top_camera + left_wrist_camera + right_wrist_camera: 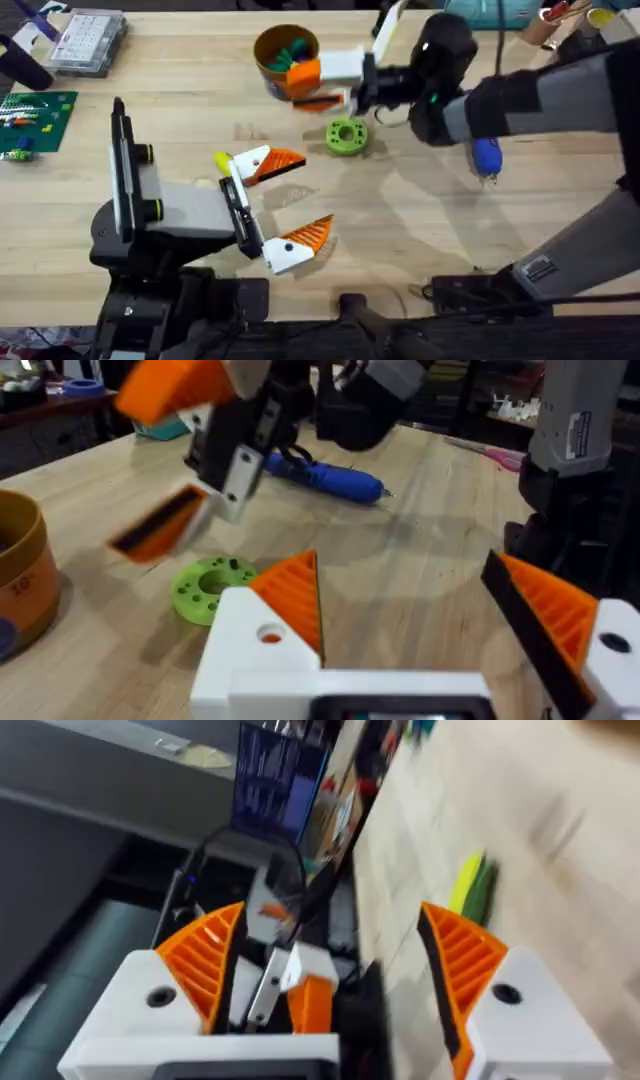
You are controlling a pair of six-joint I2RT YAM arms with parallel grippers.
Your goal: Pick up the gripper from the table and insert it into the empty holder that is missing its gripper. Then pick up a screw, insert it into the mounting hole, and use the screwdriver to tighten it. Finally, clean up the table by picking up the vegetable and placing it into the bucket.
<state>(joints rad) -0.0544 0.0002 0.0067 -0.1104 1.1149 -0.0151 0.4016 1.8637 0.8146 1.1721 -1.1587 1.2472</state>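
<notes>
My left gripper [312,193] [400,570] stands open low over the near table. Its far orange ribbed finger, the gripper [270,160], sits in the white holder. A small hole [270,632] shows in that finger's white base; no screw can be made out. The lime-green ring [347,136] [205,588] lies flat on the wood. My right gripper [296,88] [330,915] hangs open in the air beside the orange bucket [262,62] [20,580], just beyond the ring. The blue screwdriver [486,158] [325,475] lies under the right arm.
A clear parts box [88,40] and a green board [35,115] sit at the far left. Green and blue toys lie inside the bucket. Clutter lines the far right corner [565,20]. A black cable [450,290] runs by the front edge.
</notes>
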